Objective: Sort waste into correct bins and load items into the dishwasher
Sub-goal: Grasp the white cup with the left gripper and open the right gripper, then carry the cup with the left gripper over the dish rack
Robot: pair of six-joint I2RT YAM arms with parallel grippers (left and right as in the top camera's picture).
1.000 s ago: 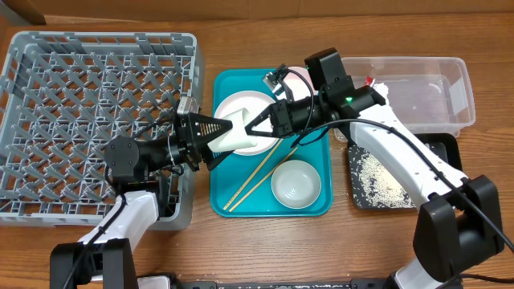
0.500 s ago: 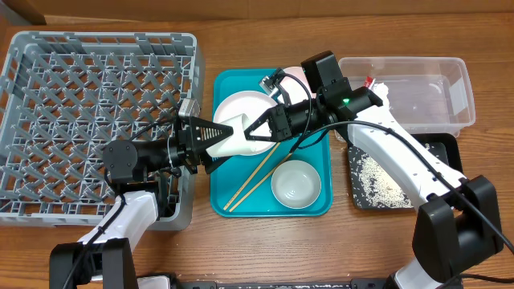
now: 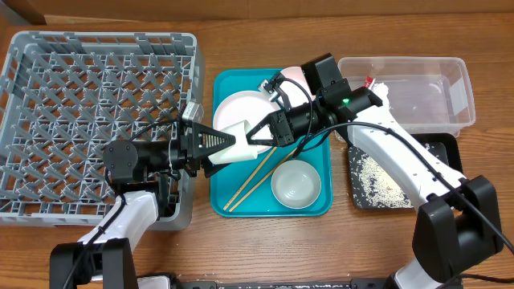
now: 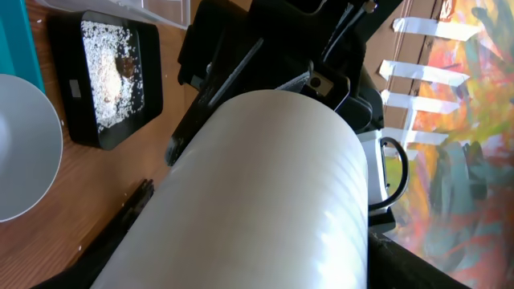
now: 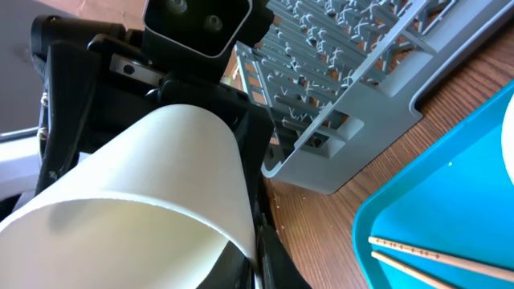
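The cup (image 3: pixel 241 138), pinched in the right pincer (image 3: pixel 255 136), has been brought leftward against the left pincer (image 3: pixel 225 142), whose closure cannot be told. A handover toward the rack (image 3: pixel 96 120) is suggested.

Small white cup (image 3: pixel 238 138) is up in the air on its side, between the left claw (image 3: pixel 225 140) and the right claw (image 3: pixel 252 136); can't tell which one's actually gripping it. Round white plate (image 3: pixel 241 107) lies flat just behind it. One white bowl (image 3: pixel 295 183) sits upright nearer the front, with the chopsticks (image 3: pixel 259 175) lying diagonally just beside it. Grey dish rack (image 3: pixel 96 120) takes up the left side. Clear tub (image 3: pixel 426 96) has the red wrapper (image 3: pixel 369 81) and the tissue (image 3: pixel 381 87) at its left end. Black tray (image 3: pixel 446 146) in front of the tub holds rice (image 3: pixel 371 181) and a brown bit (image 4: pixel 124 64).
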